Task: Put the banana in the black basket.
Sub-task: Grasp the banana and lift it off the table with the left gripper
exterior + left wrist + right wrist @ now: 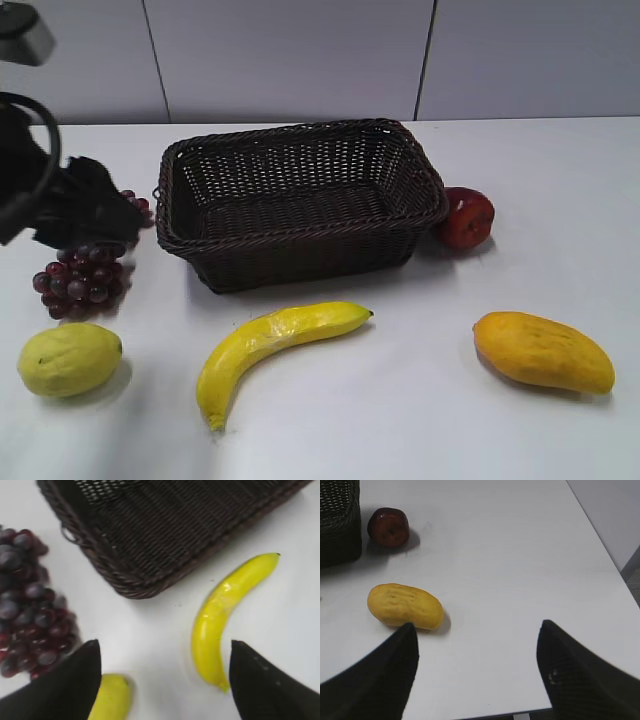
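Note:
The banana (270, 345) lies on the white table in front of the black basket (300, 200), which is empty. In the left wrist view the banana (222, 615) lies below the basket's corner (150, 545). My left gripper (165, 652) is open and empty above the table, the banana's lower tip close to its right finger. The left arm (60, 200) shows at the far left of the exterior view, its jaws visible there. My right gripper (476, 635) is open and empty over bare table near the front edge. It is out of the exterior view.
A lemon (68, 358) lies front left, also in the left wrist view (112, 697). Purple grapes (80, 275) lie left of the basket. A mango (543, 350) lies front right, a red apple (465, 218) beside the basket's right end. The table's right edge (600, 535) is near.

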